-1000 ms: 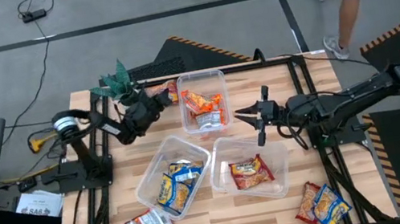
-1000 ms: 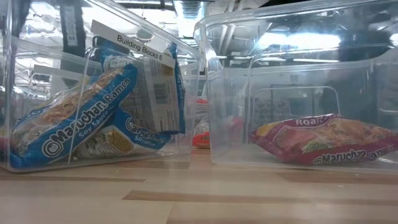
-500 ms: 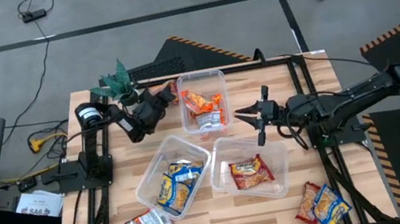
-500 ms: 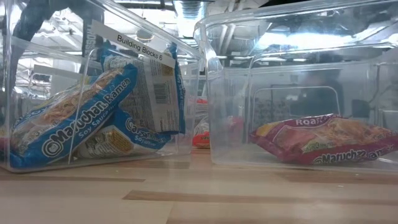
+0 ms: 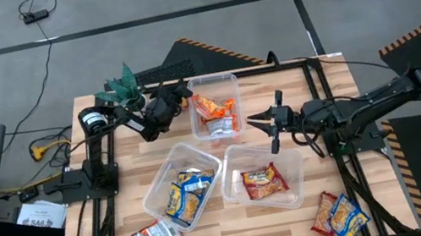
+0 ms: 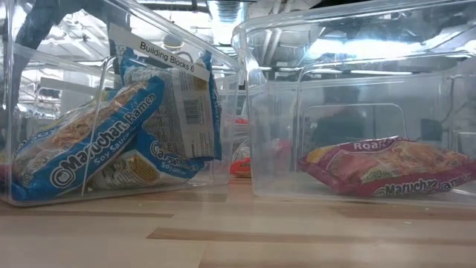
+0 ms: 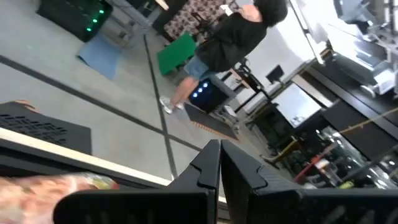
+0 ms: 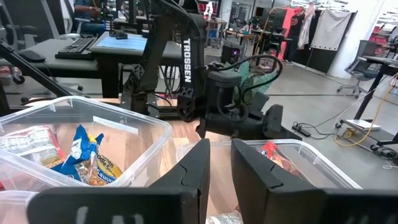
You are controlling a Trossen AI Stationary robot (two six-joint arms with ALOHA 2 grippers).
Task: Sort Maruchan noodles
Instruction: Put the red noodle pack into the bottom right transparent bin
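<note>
grey floor (image 5: pixel 175 8), desks (image 8: pixel 74 46), person (image 7: pixel 233 37)

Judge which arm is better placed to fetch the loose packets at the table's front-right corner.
Probably the right. The right gripper hangs open on that side, nearer the loose packets. The left gripper is shut by the far tub, diagonally opposite.

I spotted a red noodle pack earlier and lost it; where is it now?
The red noodle packet lies alone in the clear tub toward the table's right front in the high view, beside the tub of blue-and-yellow packets.
</note>
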